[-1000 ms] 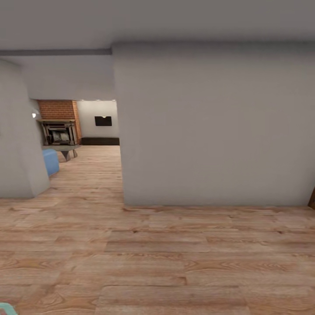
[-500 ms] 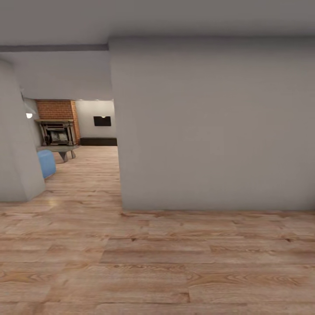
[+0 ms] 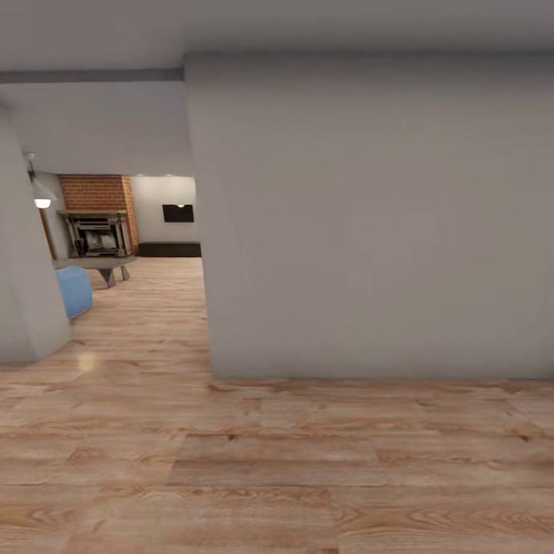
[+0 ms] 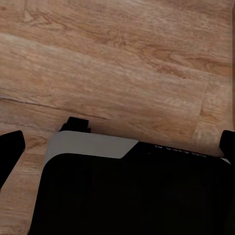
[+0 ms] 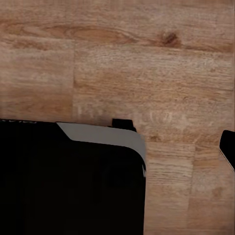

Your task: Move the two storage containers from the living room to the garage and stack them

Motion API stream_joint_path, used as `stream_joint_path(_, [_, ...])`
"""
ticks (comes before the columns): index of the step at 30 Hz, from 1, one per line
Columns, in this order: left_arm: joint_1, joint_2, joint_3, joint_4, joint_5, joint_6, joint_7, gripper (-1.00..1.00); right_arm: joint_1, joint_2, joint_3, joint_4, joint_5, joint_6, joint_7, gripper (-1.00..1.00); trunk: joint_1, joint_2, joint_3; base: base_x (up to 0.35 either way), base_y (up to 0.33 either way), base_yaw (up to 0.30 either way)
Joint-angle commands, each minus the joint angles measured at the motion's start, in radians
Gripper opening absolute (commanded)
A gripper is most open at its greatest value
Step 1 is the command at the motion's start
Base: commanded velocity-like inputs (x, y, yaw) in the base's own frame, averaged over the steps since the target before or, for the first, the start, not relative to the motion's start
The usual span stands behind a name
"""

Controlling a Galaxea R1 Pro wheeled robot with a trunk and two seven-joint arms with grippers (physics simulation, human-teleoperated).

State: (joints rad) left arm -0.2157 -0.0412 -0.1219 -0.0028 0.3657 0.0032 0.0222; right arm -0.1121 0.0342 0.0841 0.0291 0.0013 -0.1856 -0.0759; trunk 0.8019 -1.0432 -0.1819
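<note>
Light wood-plank floor runs across the whole foreground of head view, boards laid crosswise. Big plain grey wall block stands straight ahead, its base meeting the planks, its near corner left of centre. 2nd grey wall piece at far left edge. Between the 2, an opening w/ planks running on into the living room: brick fireplace at back left w/ dark firebox, low bench just in front of it, blue sofa end poking out from behind left wall, lit wall lamp above it, small dark rectangle on pale far wall, dark low strip along that wall's foot. Grey ceiling overhead. Storage containers: none seen in any view, location can't be told. Left wrist view: black robot body w/ grey panel over wood planks; dark finger at one edge of frame, another dark tip at opposite edge, so left claw spread wide, nothing between fingers. Right wrist view: same black body w/ grey trim over planks; 1 dark finger tip at frame edge, other finger not seen, so can't tell how far right claw is open; nothing seen in it.
</note>
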Motion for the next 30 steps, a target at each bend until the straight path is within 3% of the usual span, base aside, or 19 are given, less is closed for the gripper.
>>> stream_joint_path(1, [-0.001,0.000,-0.008,0.000,0.009,0.000,0.002,1.00,-0.001,0.000,0.008,0.003,0.000,-0.005,-0.005,1.00,0.001,-0.001,-0.001,0.332,0.000,0.020])
stream_joint_path(30, [-0.001,0.000,-0.008,0.000,0.009,-0.003,0.002,1.00,-0.001,-0.003,0.008,0.003,0.000,-0.006,-0.012,1.00,0.001,-0.001,-0.001,0.332,0.000,0.252])
